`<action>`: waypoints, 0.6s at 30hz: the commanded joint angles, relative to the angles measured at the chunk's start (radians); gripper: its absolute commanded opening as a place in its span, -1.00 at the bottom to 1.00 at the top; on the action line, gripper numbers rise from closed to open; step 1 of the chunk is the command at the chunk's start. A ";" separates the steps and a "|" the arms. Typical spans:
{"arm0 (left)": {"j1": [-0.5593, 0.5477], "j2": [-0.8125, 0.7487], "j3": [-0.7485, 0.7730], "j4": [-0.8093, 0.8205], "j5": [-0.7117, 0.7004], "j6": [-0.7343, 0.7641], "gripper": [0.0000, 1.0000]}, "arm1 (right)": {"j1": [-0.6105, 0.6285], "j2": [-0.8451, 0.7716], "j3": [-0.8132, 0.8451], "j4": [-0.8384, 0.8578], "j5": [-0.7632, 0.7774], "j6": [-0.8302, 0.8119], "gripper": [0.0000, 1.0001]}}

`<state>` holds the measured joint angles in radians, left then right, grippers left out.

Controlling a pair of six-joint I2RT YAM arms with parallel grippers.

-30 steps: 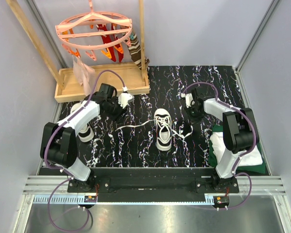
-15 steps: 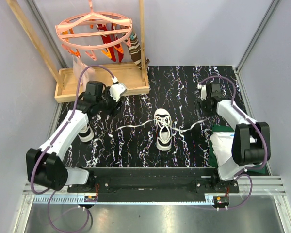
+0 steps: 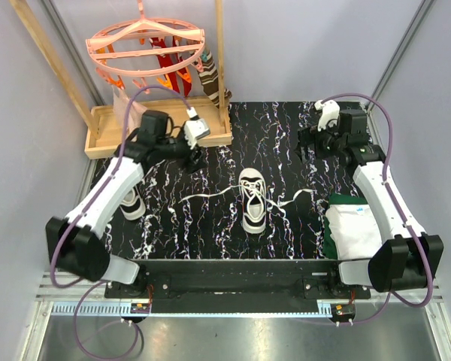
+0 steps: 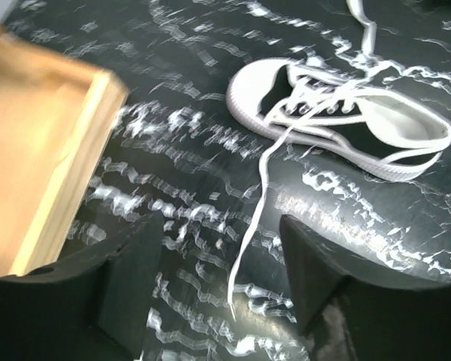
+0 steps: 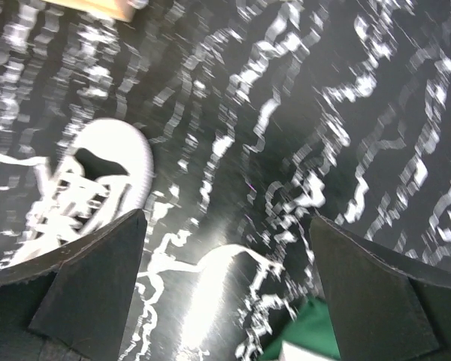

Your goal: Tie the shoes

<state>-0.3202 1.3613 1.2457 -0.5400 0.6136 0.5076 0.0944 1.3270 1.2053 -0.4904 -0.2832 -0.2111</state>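
Note:
One black shoe (image 3: 252, 199) with a white toe cap lies mid-table, its white laces (image 3: 203, 194) spread loose to both sides. The other shoe (image 3: 133, 201) sits at the left, partly under my left arm. My left gripper (image 3: 189, 156) hovers behind and left of the middle shoe, open. In the left wrist view the shoe (image 4: 338, 120) is ahead and a lace end (image 4: 248, 241) lies on the table between the spread fingers (image 4: 128, 278), untouched. My right gripper (image 3: 307, 143) hangs open at the back right; its view shows the shoe (image 5: 90, 188) and a lace loop (image 5: 225, 259) below.
A wooden tray (image 3: 161, 124) with a post stands at the back left, close to my left gripper. A pink clip hanger (image 3: 146, 45) and a dark striped sock (image 3: 210, 75) hang above it. A folded white-and-green cloth (image 3: 357, 229) lies at the right edge.
My right gripper opened, let go of the lace and pulled away to the back right. My left gripper opened wider and rose back toward the tray. The right lace now lies slack.

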 commanded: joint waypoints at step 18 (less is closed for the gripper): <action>-0.177 0.562 0.225 -0.052 -0.020 0.101 0.11 | 0.001 0.057 -0.050 -0.181 -0.289 -0.263 0.99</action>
<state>-0.4923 1.8946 1.4052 -0.6224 0.6079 0.6086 0.0944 1.3651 1.1866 -0.5991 -0.5617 -0.4053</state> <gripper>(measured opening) 0.577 0.994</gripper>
